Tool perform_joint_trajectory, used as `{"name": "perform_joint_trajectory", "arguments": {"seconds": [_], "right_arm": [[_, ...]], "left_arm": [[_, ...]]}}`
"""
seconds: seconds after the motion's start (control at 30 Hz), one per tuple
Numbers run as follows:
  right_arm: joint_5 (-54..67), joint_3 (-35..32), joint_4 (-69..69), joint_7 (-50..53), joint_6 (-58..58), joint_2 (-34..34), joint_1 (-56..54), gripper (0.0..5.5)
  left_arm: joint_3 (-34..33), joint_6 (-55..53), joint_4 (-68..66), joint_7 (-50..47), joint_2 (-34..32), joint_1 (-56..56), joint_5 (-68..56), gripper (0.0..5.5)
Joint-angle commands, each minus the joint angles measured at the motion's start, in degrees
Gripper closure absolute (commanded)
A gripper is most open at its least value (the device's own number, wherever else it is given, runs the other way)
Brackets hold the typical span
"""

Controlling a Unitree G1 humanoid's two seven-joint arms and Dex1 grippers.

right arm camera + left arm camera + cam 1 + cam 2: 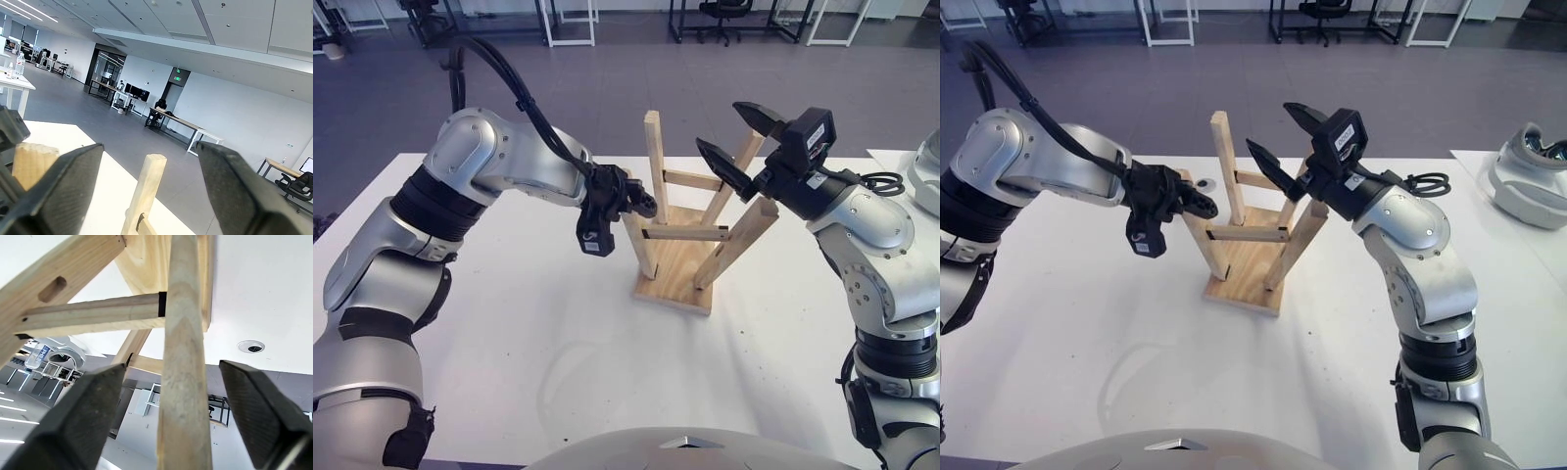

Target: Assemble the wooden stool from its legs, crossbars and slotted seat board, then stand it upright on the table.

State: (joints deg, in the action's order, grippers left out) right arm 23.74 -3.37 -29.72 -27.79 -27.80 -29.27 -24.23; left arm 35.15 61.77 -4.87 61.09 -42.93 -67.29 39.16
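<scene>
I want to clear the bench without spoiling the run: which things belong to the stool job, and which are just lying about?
Job: upturned pale wooden stool: flat seat board, square legs, crossbars; open left gripper around one leg; open right gripper.
Lying about: grey-white headset-like device on the neighbouring table.

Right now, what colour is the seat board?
Seat board: pale natural wood; left eye view.

The left arm and right arm wear rounded silver-grey shells split by black joint bands. Thick black cables loop over the left forearm. The black, tapered jaws carry finely ribbed pads.
</scene>
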Motion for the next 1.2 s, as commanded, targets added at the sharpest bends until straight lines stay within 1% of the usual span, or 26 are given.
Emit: {"name": "perform_joint_trajectory", "arguments": {"seconds": [0.03,0.33,0.43,0.57,0.7,0.9,1.03,1.1,1.17,1.2], "right_arm": [[-0.6,0.0,0.1,0.0,0.4,-0.1,0.5,1.99],[-1.2,-0.2,0.1,-0.5,0.4,0.1,0.6,1.99],[-1.3,-0.1,0.0,-0.5,0.4,0.2,0.6,1.99],[-1.4,0.0,0.0,-0.6,0.4,0.3,0.5,1.99],[-1.5,-0.1,0.1,-0.8,0.4,0.1,0.4,1.99],[-1.6,-0.4,0.2,-0.9,0.4,-0.2,0.4,1.99],[-2.2,-1.9,1.0,-0.6,0.6,-0.9,0.2,1.99],[-2.5,-3.2,1.7,0.5,0.6,-0.9,-0.4,1.99],[-2.1,-4.5,0.4,2.9,-1.4,-0.4,-2.0,1.99],[-1.7,-4.8,-1.2,4.5,-2.9,0.1,-2.5,1.99]], "left_arm": [[-2.3,-2.4,0.4,-0.6,-0.1,-1.8,-0.8,1.45],[-6.2,-9.0,2.7,0.9,-2.2,-1.4,-6.5,1.45],[-7.5,-13.8,1.4,1.7,-2.0,0.5,-12.0,1.45],[-7.7,-17.0,-2.8,1.0,-0.4,2.6,-16.0,1.45],[-9.3,-18.6,-3.4,0.1,-0.5,3.1,-16.5,1.45],[-13.4,-19.4,-6.3,-1.8,-2.6,1.0,-15.9,1.45],[-17.0,-21.3,-13.1,-3.5,-4.0,-0.4,-17.6,1.45],[-20.5,-25.9,-16.2,-5.1,-1.8,1.3,-23.4,1.45],[-26.7,-38.0,-15.3,-7.8,3.4,5.2,-34.4,1.45],[-30.2,-47.2,-12.3,-10.1,6.7,8.1,-41.6,1.45]]}}
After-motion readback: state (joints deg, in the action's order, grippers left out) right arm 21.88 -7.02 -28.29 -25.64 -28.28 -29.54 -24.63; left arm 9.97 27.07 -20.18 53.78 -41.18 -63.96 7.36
